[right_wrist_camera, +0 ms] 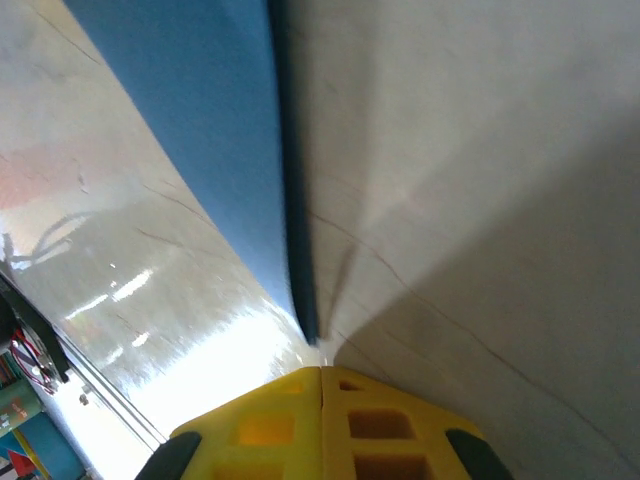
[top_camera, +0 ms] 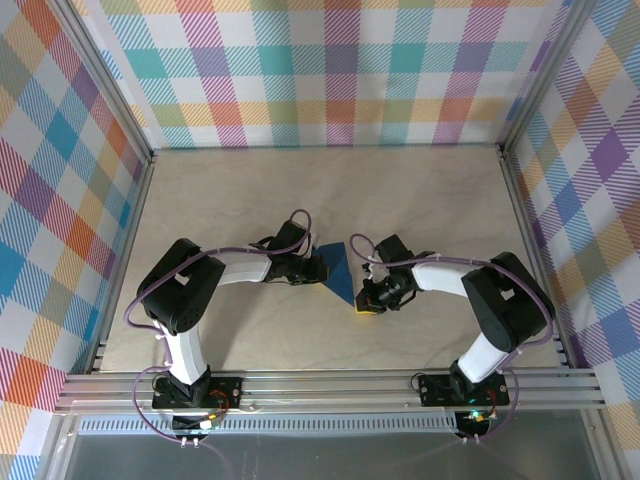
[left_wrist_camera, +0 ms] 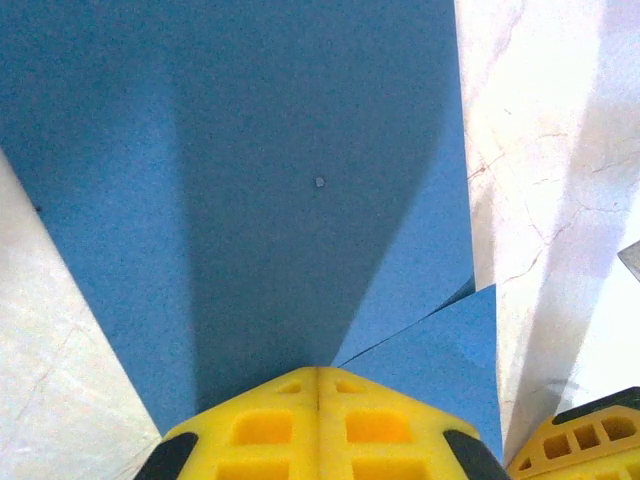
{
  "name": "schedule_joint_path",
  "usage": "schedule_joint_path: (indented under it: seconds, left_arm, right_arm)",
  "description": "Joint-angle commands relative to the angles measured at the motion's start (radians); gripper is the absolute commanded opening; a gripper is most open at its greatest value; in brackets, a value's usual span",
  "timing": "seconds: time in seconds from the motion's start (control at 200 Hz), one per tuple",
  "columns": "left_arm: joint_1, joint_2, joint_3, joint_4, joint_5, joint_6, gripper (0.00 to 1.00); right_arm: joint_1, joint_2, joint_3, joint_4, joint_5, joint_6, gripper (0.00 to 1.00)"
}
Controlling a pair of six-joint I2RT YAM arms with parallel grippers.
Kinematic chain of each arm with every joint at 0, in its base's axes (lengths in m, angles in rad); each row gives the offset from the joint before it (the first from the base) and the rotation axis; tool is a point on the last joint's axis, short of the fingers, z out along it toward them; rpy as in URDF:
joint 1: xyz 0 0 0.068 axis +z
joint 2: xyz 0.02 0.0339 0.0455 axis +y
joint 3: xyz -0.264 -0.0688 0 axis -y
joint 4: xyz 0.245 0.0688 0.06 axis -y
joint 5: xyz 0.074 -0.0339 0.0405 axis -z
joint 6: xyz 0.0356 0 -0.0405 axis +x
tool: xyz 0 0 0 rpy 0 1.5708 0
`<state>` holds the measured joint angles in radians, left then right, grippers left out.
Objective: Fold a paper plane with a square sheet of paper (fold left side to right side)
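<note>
A robot lab test cell: plaid-printed walls point(top_camera: 340, 70) box in a marbled tabletop point(top_camera: 330, 190) edged with aluminium rails point(top_camera: 330, 385).

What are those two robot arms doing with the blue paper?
They're folding it into a plane. The blue paper lies partly folded, a pointed shape, on the table between them. The left pincer is shut with its tip on the paper, and the right pincer, also shut, sits at the paper's narrow point.
</note>
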<state>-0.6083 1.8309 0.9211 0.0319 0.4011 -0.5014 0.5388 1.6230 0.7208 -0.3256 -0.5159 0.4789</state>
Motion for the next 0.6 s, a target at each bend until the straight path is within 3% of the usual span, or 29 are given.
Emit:
schedule_joint_path:
  seconds: [0.0, 0.095, 0.31, 0.475, 0.595]
  left_arm:
    - [-0.002, -0.014, 0.008, -0.033, -0.003, -0.029, 0.04]
    - [-0.002, -0.046, 0.012, 0.014, 0.021, -0.037, 0.12]
    - [0.018, -0.157, 0.02, 0.014, -0.026, 0.028, 0.27]
    - [0.053, -0.258, -0.042, 0.013, -0.089, 0.072, 0.39]
    - [0.086, -0.299, -0.09, 0.011, -0.096, 0.074, 0.41]
  right_arm:
    - [-0.014, -0.054, 0.008, -0.082, 0.001, -0.046, 0.02]
    - [-0.035, -0.103, 0.017, -0.073, 0.008, -0.072, 0.07]
    - [-0.088, -0.143, 0.031, 0.004, 0.015, -0.143, 0.33]
    - [-0.088, -0.091, 0.063, 0.115, 0.01, -0.175, 0.51]
    - [-0.088, -0.017, 0.106, 0.178, -0.015, -0.188, 0.55]
